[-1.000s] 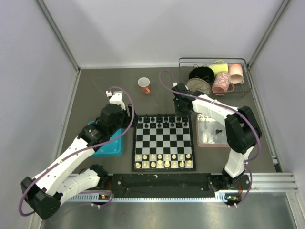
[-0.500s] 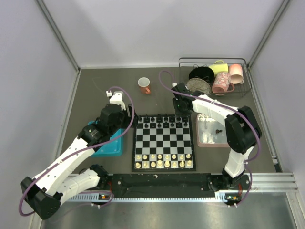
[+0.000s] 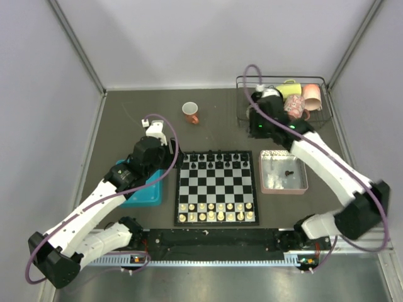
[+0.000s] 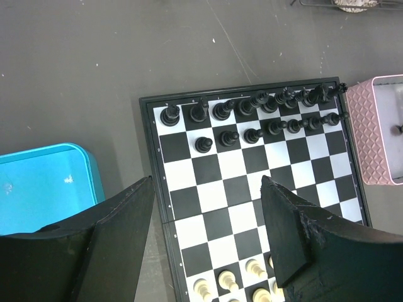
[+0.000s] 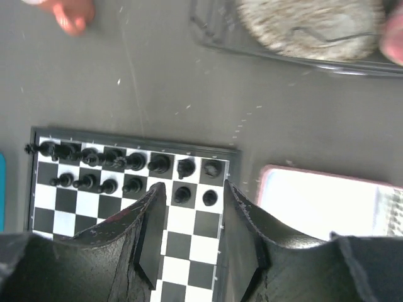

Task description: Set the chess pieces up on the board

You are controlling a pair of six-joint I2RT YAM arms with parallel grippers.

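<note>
1. Grey tabletop (image 3: pixel 126 110) within pale walls; chessboard (image 4: pixel 234 212) central, teal tray (image 3: pixel 150 192) just beside its left edge, pink tray (image 3: pixel 283 190) just beside its right.
2. Black chess pieces (image 4: pixel 242 106) fill the far two rows, save the leftmost pawn square; what appears to be one black pawn (image 3: pixel 289 172) lies in the pink tray.
3. Left gripper (image 4: pixel 206 182) hovers near the board's far-left corner, fingers apart, empty; right gripper (image 5: pixel 194 187) likewise spread and empty, beyond the far-right corner, probably to keep off the standing pieces.
4. Open table between board and wire rack (image 3: pixel 283 78); tray walls would crowd a descent.
</note>
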